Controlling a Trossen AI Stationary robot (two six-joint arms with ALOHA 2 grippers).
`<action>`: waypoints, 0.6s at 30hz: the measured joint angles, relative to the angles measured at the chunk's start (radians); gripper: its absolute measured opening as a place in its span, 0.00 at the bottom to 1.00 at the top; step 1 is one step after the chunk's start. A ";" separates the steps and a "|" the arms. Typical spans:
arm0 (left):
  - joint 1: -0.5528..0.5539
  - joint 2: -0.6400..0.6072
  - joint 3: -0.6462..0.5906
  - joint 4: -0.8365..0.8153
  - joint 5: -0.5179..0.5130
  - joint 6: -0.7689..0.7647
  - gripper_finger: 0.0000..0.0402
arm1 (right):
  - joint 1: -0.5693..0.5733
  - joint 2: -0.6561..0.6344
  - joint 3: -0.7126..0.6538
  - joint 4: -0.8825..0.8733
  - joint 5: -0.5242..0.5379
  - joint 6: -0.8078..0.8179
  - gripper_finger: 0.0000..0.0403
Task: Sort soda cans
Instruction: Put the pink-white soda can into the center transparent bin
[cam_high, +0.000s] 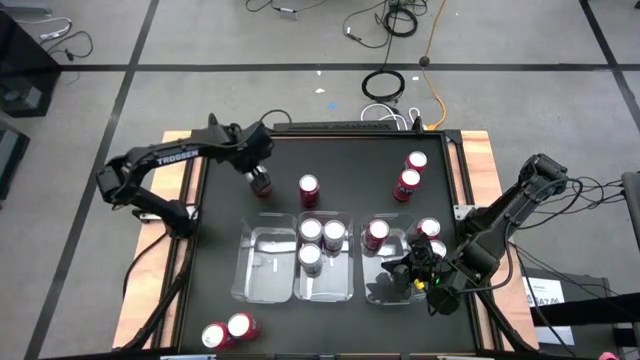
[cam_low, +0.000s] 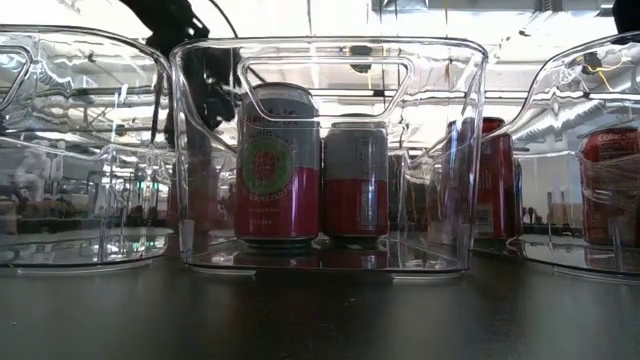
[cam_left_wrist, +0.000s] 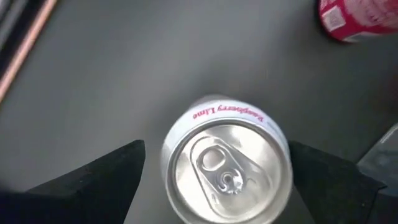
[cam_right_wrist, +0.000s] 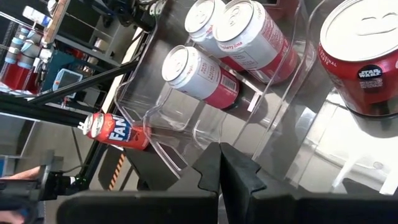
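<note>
Evenly lit from overhead. Strong glare on the clear trays (cam_low: 325, 60) (low view). Blurred, out of focus in left wrist view.

Twelve small cylindrical soda cans with shiny silver tops were seen upright on the dark table. Three white-and-red cans (cam_high: 311, 232) stood in the middle clear tray, one red-bodied can (cam_high: 377, 233) in the right tray, two more cans just right of it. A white-bodied can (cam_left_wrist: 227, 168) stood apart, three red cans (cam_high: 309, 188) behind the trays, two (cam_high: 228, 331) near the front edge.
</note>
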 joint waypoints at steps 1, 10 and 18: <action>0.005 0.000 -0.015 0.010 0.004 0.000 0.97 | 0.000 0.000 0.000 -0.001 0.000 0.000 0.00; 0.023 0.001 -0.055 0.080 0.011 0.001 0.85 | 0.000 0.000 0.000 -0.002 0.000 0.018 0.00; 0.013 0.003 -0.030 0.030 0.027 -0.021 0.76 | 0.000 0.000 0.000 -0.005 0.000 0.012 0.00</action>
